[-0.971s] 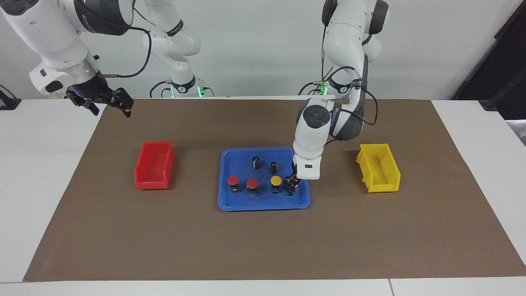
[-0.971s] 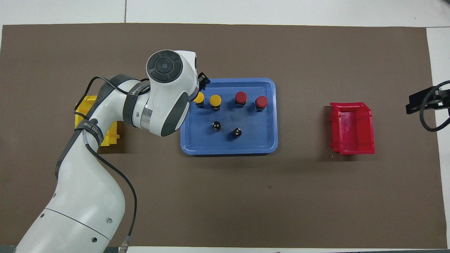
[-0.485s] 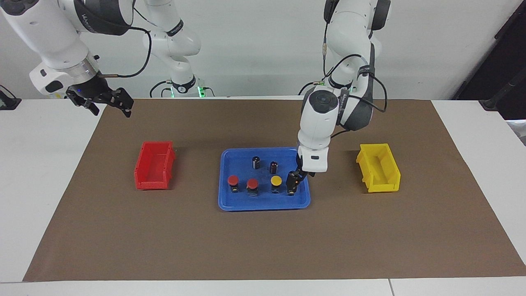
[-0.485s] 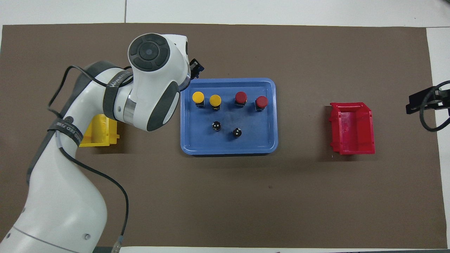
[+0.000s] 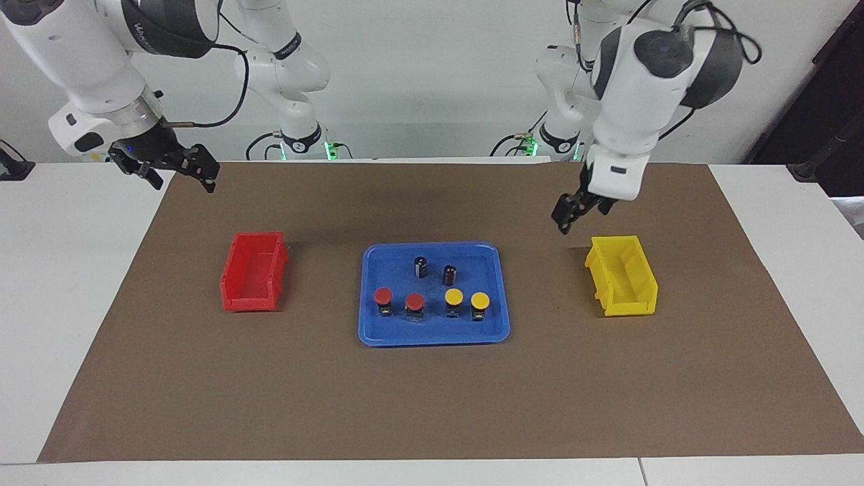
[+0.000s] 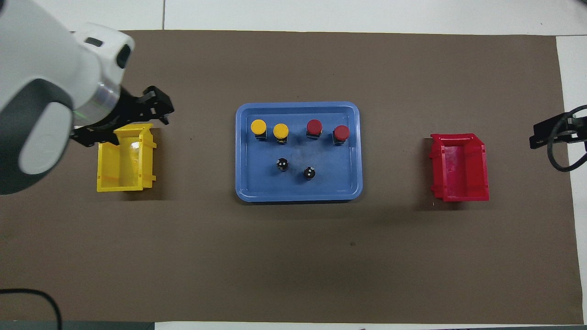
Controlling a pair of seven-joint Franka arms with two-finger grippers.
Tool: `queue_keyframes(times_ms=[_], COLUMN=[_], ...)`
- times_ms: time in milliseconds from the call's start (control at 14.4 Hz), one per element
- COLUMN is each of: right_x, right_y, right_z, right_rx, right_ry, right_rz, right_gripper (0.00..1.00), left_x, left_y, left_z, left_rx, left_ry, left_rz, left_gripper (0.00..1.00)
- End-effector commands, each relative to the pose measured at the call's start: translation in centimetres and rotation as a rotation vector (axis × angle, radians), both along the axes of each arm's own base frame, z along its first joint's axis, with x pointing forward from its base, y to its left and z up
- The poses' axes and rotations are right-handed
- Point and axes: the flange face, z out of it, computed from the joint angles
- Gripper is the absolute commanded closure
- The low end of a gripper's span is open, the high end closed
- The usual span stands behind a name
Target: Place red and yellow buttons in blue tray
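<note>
All 4 red and yellow buttons (image 5: 432,304) stand inside the blue tray (image 5: 378,333), farther from the robots than 2 dark cylinders (image 5: 435,270). The left gripper (image 5: 571,212), spread and empty, has withdrawn above the yellow bin (image 5: 622,275). The right gripper (image 5: 177,169) waits, spread. Task appears complete.

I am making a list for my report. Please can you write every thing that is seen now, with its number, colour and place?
blue tray: 1, blue, middle of the mat.
red buttons: 2, red caps, in the tray.
yellow buttons: 2, yellow caps, in the tray, beside the red ones.
dark cylinders: 2, black, in the tray, nearer to the robots than the buttons.
red bin: 1, right arm's end.
yellow bin: 1, left arm's end.
mat: 1, brown, on the white table.
left pincer: open, raised by the yellow bin.
right pincer: open, waiting high by the red bin.
</note>
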Motion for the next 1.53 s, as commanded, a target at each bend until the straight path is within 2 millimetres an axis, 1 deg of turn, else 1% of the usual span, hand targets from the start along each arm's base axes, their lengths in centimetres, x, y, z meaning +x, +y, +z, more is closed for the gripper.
queue_keyframes(times_ms=[0,69,208,277,485,624,693,1040,1456], right_x=[-0.5,-0.5,-0.5,-0.5,-0.6,-0.5,-0.6,-0.5,-0.5], right_y=[-0.1,-0.1,-0.1,-0.1,-0.2,-0.1,-0.2,-0.1,-0.1], right_z=[0.0,0.0,0.0,0.0,0.0,0.0,0.0,0.0,0.0], right_rx=[0.001,0.001,0.001,0.001,0.001,0.001,0.001,0.001,0.001], right_ry=[-0.008,-0.008,-0.008,-0.008,-0.008,-0.008,-0.008,-0.008,-0.008], right_rz=[0.014,0.014,0.014,0.014,0.012,0.014,0.012,0.014,0.014], right_gripper=[0.0,0.0,0.0,0.0,0.0,0.0,0.0,0.0,0.0], left_x=[-3.7,-4.2,-4.6,-4.1,-3.6,-3.6,-3.7,-3.6,-3.6], left_y=[6.6,9.1,13.5,14.6,14.3,13.3,13.2,13.1,13.9], left_z=[3.6,4.5,5.4,5.4,5.1,5.1,5.1,5.0,5.0], left_rx=[-0.029,-0.044,-0.066,-0.068,-0.074,-0.073,-0.074,-0.073,-0.073], left_ry=[0.049,0.043,0.012,-0.02,-0.058,-0.056,-0.048,-0.056,-0.052], left_rz=[-0.15,-0.188,-0.242,-0.25,-0.249,-0.267,-0.27,-0.275,-0.257], left_gripper=[0.0,0.0,0.0,0.0,0.0,0.0,0.0,0.0,0.0])
